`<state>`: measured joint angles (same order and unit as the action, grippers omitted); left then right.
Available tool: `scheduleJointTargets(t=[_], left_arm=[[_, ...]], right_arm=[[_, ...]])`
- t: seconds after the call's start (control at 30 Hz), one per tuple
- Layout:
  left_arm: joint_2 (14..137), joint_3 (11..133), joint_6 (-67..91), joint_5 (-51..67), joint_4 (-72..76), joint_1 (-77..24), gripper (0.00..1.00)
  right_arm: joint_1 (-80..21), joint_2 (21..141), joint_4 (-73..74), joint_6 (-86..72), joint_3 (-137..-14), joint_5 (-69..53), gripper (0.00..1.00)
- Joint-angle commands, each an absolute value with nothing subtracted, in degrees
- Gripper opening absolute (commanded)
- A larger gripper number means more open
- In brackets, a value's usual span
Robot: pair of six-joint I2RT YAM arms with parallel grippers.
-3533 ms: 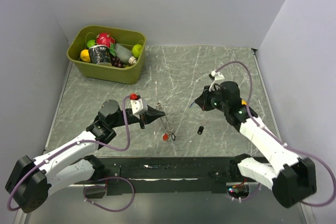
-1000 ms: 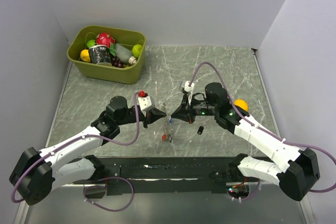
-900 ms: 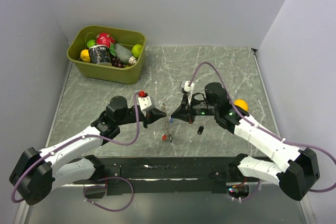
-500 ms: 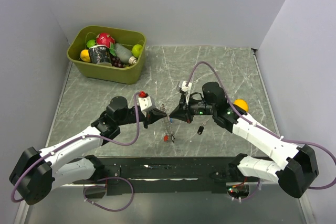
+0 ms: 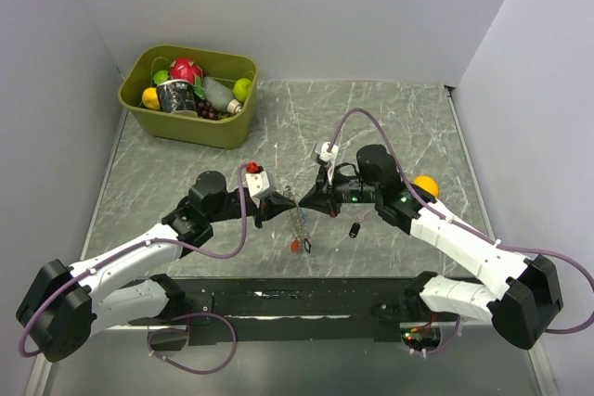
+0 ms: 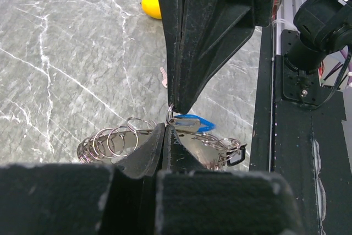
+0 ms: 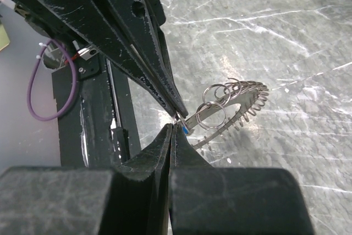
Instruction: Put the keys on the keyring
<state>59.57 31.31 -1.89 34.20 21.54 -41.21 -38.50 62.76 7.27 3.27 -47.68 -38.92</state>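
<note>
My left gripper (image 5: 286, 199) is shut on the keyring (image 6: 118, 142), a metal strip with several split rings. The keyring (image 5: 298, 220) hangs off its tip, and a red key (image 5: 295, 245) dangles at its lower end. My right gripper (image 5: 303, 203) is shut on a blue key (image 6: 192, 120) and meets the left one tip to tip at the keyring (image 7: 220, 100). A speck of the blue key (image 7: 187, 130) shows at the right gripper (image 7: 173, 126). A black-headed key (image 6: 236, 155) hangs on the far rings. The left gripper (image 6: 165, 127) hides where it clamps the strip.
A black key (image 5: 355, 229) lies on the marble table (image 5: 390, 127) below the right arm. A whitish key (image 6: 163, 77) lies further out. An orange ball (image 5: 426, 185) sits by the right arm. A green bin (image 5: 188, 95) of fruit stands at the back left.
Since 3.5 seconds ago the right arm has closed in on the left one from well apart. In the last second the right gripper has crept slightly left, up to the left fingertips. Both stay shut.
</note>
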Motion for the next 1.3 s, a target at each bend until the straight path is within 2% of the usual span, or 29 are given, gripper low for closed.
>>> scheduleJointTargets(t=[0.0,0.5,1.27], left_arm=[[58.19,32.52,-1.76,34.02,25.75,-41.75,0.01],[55.99,30.94,-1.58,33.93,27.33,-42.01,0.01],[53.09,28.92,-1.84,35.33,31.38,-42.01,0.01]], right_arm=[[-38.94,62.05,4.75,3.16,-49.22,-36.57,0.00],[-38.93,59.50,4.92,3.34,-47.02,-31.99,0.00],[-38.94,60.73,7.12,3.69,-47.46,-33.22,0.00]])
